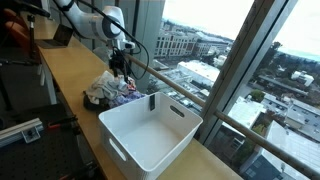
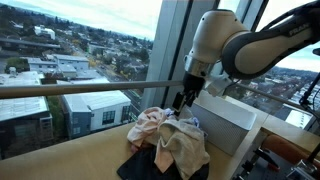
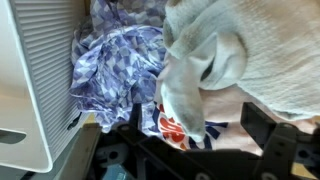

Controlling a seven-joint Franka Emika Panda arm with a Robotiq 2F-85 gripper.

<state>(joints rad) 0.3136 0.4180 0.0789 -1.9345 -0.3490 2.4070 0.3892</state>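
Black gripper [image 1: 122,64] above crumpled heap of clothes [image 1: 110,90]
Wrist view makes clear purple patterned fabric [image 3: 115,60] at ten o'clock, indistinct in both exterior views; jaws spread, empty.

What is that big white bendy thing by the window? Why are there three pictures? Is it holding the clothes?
It is a robot arm. At its end sits a gripper, a hand with two fingers. Two pictures come from cameras standing in the room, at different spots. The third comes from a camera on the arm's wrist, so it sees the pile of clothes up close: a purple patterned cloth and a cream cloth. The pile lies on a wooden counter, beside a white bin. The gripper is open, right over the pile, and holds nothing.
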